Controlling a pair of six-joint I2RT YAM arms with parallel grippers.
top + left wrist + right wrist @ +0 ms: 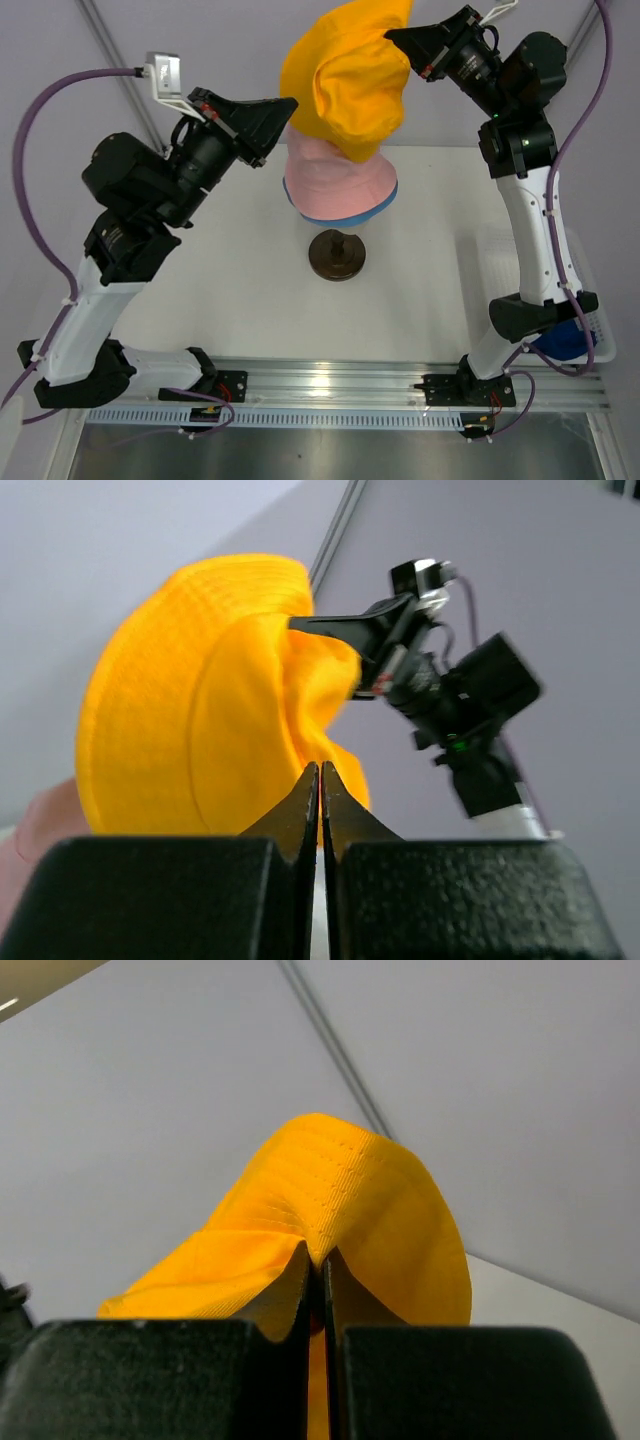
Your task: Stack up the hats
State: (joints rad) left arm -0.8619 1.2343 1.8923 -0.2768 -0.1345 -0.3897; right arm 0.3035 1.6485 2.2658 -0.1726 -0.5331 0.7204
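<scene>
The yellow-orange hat (350,75) hangs in the air above the stack, crumpled. My right gripper (400,45) is shut on its brim (325,1225) from the right. At the hat's left edge my left gripper (292,103) is shut too, its tips holding nothing. Below, the pink hat (335,185) sits over the light blue hat (386,200), of which only a strip of brim shows. A corner of the pink hat (35,830) also appears in the left wrist view. The navy blue hat (562,342) lies at the right, partly hidden by the right arm.
A dark brown round base (337,255) stands on the white table just in front of the stacked hats. A white basket (603,335) at the table's right edge holds the navy hat. Both arms reach up and inward over the middle.
</scene>
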